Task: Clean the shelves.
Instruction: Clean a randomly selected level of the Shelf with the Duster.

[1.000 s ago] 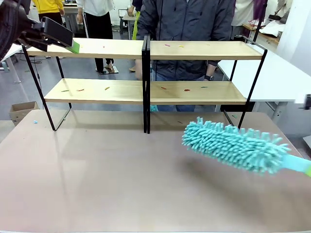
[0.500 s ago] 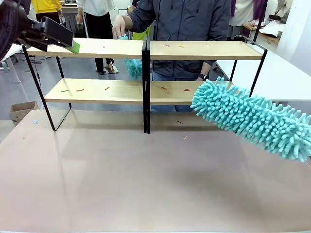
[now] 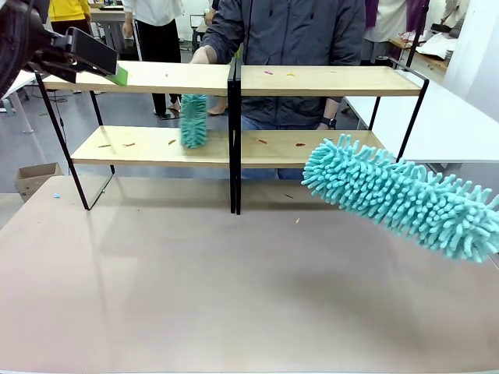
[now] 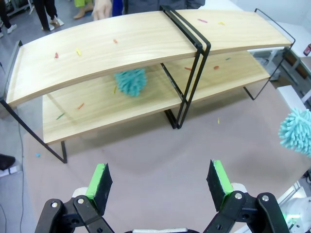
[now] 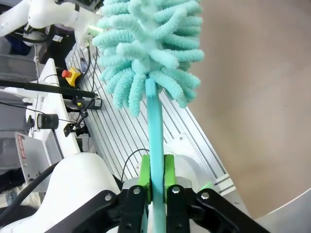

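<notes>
shelves (image 3: 312, 80) stood at twelve o'clock on the table (image 3: 195, 296), coloured scraps (image 3: 299, 144) lying on every board, so cleaning seemed barely begun. right gripper (image 5: 156, 172) clamped the teal duster (image 3: 398, 202) at four o'clock; left gripper (image 4: 159, 177) gaped empty.

Cardboard box (image 3: 35, 178) on the floor at left, white table (image 3: 460, 125) at right, beyond the brown tabletop (image 3: 234, 288).

A matte beige tabletop (image 3: 195, 296) lies under even, soft light. Past its right far corner stands a white table (image 3: 452, 128). Off its left far corner a cardboard box (image 3: 35, 178) sits on the grey floor (image 3: 23, 140). Beyond the tabletop people stand.
</notes>
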Controlling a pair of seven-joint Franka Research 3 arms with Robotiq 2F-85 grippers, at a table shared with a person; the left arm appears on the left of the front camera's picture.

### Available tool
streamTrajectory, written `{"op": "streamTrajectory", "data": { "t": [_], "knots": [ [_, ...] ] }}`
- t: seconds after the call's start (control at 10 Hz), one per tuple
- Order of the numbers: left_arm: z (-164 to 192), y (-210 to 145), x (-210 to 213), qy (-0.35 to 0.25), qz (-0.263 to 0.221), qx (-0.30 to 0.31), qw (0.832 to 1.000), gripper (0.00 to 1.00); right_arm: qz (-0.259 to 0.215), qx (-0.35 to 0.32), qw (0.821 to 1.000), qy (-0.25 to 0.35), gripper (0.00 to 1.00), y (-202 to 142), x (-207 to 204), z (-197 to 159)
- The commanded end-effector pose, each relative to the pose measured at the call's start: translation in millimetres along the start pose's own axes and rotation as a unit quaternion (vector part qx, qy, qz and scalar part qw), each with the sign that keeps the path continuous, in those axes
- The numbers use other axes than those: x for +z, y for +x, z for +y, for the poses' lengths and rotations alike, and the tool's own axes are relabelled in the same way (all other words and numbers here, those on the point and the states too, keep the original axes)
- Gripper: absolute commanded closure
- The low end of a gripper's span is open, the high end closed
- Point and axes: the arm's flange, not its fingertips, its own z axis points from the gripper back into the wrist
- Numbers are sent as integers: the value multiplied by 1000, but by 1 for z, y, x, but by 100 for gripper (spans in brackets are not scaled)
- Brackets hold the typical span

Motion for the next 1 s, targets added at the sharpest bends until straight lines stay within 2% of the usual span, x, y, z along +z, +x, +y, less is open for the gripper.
{"op": "streamTrajectory", "data": {
  "t": [0.0, 0.2, 0.4, 0.5, 0.7, 0.9],
  "knots": [
    [1, 0, 0, -2, -5, 1, 1000, 0, -1, 20, 1000, -12, 88, -1, -5, -2],
    [1, 0, 0, -2, -5, 1, 1000, 0, 26, 17, 999, -17, 88, 26, -20, -3],
    [1, 0, 0, -2, -5, 1, 1000, 0, 81, -27, 996, -31, 88, 85, -59, -17],
    [1, 0, 0, -2, -5, 1, 1000, 0, 84, -75, 992, -61, 88, 108, -76, -26],
    [1, 0, 0, -2, -5, 1, 1000, 0, 70, -89, 993, -42, 88, 144, -107, -43],
    [1, 0, 0, -2, -5, 1, 1000, 0, 74, -133, 987, -55, 88, 161, -118, -43]
  ]
}}
